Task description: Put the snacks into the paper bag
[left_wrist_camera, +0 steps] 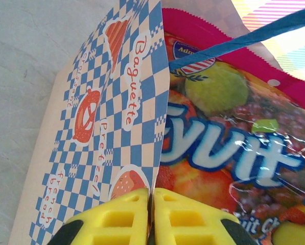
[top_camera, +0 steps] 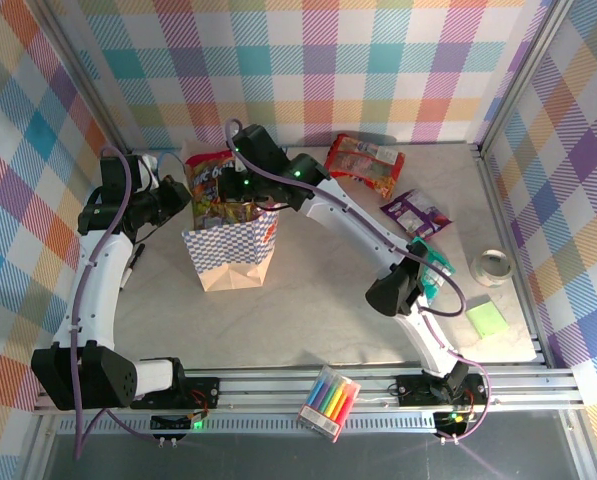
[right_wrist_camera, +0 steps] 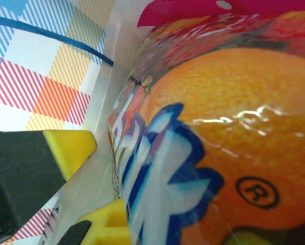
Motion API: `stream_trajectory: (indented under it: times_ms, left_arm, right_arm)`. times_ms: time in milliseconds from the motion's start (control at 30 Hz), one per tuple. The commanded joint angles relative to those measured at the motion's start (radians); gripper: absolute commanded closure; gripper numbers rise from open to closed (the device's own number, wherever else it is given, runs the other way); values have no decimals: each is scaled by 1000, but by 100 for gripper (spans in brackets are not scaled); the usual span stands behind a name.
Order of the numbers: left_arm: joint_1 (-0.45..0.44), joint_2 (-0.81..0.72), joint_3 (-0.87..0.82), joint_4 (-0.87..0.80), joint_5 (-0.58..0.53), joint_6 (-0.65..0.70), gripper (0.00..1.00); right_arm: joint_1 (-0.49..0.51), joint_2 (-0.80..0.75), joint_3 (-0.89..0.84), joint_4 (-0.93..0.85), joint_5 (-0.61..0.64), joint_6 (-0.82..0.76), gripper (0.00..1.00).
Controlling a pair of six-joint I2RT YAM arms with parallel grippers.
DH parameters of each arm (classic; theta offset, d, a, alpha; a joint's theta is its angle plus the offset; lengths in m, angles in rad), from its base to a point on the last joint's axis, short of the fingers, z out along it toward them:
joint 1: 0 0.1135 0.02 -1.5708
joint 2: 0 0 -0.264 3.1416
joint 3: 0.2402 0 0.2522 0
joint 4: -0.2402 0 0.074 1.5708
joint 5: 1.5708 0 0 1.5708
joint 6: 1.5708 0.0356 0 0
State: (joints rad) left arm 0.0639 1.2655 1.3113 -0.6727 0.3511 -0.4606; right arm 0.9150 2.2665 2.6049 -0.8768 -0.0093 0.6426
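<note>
- Left gripper [left_wrist_camera: 151, 214] clamped on bag [top_camera: 230, 262] rim, 9 o'clock side, bracing the mouth.
- Right gripper [right_wrist_camera: 101, 176] closed, apparently on candy packet [top_camera: 209, 185] edge; packet upright, lower part inside bag, top proud of rim.
- Risk: packet snagging on rim or cord handle [left_wrist_camera: 234, 43] and tipping the light bag; early release likely to leave it standing out.
- Outstanding from bag: red packet [top_camera: 366, 165] at 2 o'clock, purple packet [top_camera: 415, 212] at 3, teal packet [top_camera: 433, 265] at 4, partly under right arm's elbow.
- Markers [top_camera: 328, 402] at 5 o'clock, no obstruction.

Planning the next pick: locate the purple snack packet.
Top view: purple packet lies right of the paper bag, between the red packet and the teal packet.
</note>
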Motion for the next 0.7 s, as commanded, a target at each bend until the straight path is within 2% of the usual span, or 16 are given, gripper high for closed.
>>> stream_trajectory:
  times_ms: [0,333,667]
  left_arm:
    - [15,-11,-27,-1,24,-18,89]
    - [16,-8,-32,4,36,-22,89]
    - [15,-3,-31,7,40,-24,89]
  right_arm:
    - [-1,-29,63,164,-46,76,100]
    - [-1,26,63,219,-74,238,100]
    - [-1,54,57,197,-71,278,100]
